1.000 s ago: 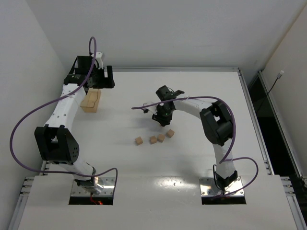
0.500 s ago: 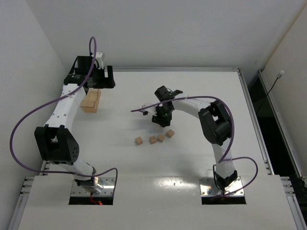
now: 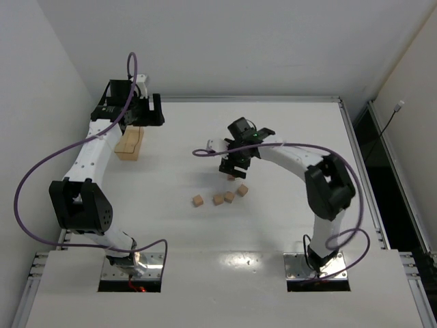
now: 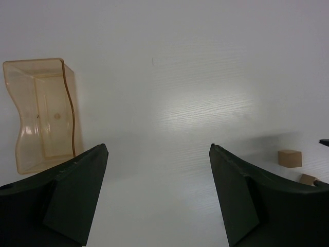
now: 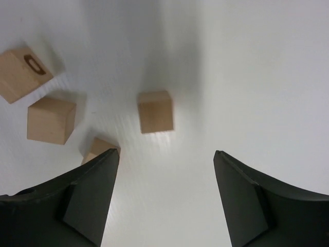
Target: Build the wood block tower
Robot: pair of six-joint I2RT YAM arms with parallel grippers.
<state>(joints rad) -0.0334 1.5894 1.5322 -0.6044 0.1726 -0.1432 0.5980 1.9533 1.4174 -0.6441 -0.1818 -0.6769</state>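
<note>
The left jaws and the right jaws are gaping empty, the latter hovering over one block (image 5: 155, 111) lying near the other blocks (image 3: 218, 199) on the table (image 3: 287, 123), so a skewed descent risks scattering them.

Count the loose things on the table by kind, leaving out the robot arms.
Wooden blocks: 5
Amber plastic tray: 1
Total: 6
</note>
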